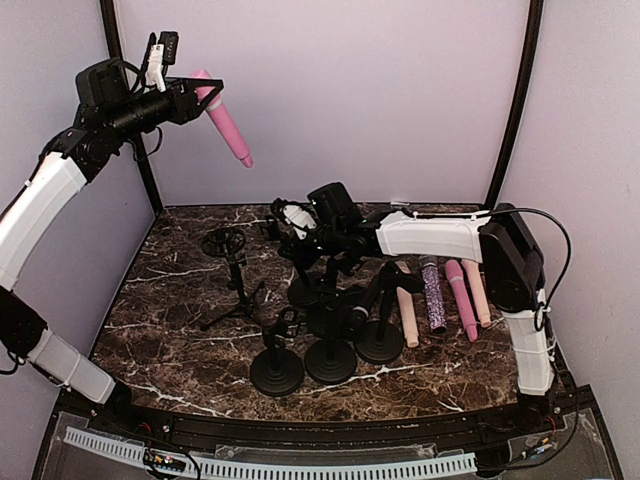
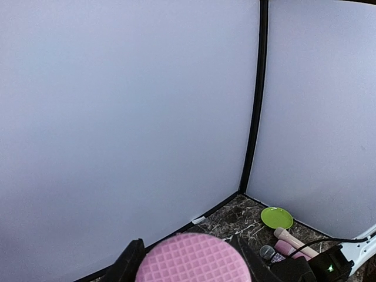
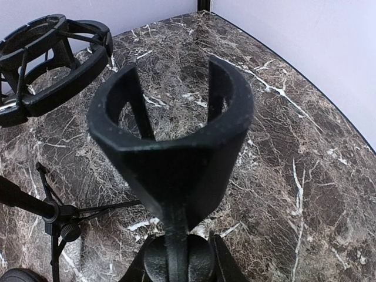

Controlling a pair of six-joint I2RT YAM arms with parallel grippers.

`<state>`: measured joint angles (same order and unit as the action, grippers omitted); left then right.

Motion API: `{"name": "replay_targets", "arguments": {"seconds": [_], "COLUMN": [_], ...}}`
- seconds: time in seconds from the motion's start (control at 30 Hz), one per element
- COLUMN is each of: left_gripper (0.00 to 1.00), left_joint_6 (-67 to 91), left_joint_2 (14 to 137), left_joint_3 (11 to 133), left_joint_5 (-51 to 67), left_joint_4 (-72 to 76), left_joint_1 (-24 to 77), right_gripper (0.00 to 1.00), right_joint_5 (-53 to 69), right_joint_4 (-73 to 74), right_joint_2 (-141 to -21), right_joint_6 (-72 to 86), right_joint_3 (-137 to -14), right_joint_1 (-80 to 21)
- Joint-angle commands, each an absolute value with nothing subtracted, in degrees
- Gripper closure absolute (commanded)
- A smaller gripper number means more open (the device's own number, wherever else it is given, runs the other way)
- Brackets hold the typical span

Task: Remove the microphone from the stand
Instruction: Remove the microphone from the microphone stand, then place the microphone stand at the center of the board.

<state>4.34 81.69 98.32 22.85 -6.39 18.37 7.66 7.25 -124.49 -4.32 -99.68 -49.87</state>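
Observation:
My left gripper is raised high at the back left and is shut on a pink microphone, which hangs tilted in the air, handle pointing down to the right. In the left wrist view its pink grid-patterned head sits between the two black fingers. My right gripper is shut on the neck of a black stand whose clip is empty; its fingers close on the neck at the bottom of the right wrist view.
Several black round-base stands stand at the table's middle front. A tripod stand with a shock mount is to the left, also in the right wrist view. Several microphones lie at right. A green plate sits at the back corner.

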Motion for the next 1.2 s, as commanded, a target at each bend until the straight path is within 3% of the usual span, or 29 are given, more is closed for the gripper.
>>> {"name": "replay_targets", "arguments": {"seconds": [0.0,0.6,1.17], "left_gripper": [1.0,1.0,1.0], "left_joint_6": [2.0,-6.2,-6.1], "left_joint_2": [78.5,63.7,61.6], "left_joint_3": [94.8,68.1,67.5], "left_joint_5": [19.1,1.6,5.4], "left_joint_4": [-4.6,4.2,4.8], "left_joint_1": [18.4,18.4,18.4], "right_gripper": [1.0,1.0,1.0], "right_joint_5": [7.9,6.8,7.5], "right_joint_4": [8.9,-10.8,-16.1], "right_joint_2": [-125.4,-124.9,-132.1], "right_joint_6": [-1.3,4.0,4.3], "right_joint_3": [-97.3,-100.4,-102.3], "right_joint_1": [-49.5,-49.3,-48.4]}}
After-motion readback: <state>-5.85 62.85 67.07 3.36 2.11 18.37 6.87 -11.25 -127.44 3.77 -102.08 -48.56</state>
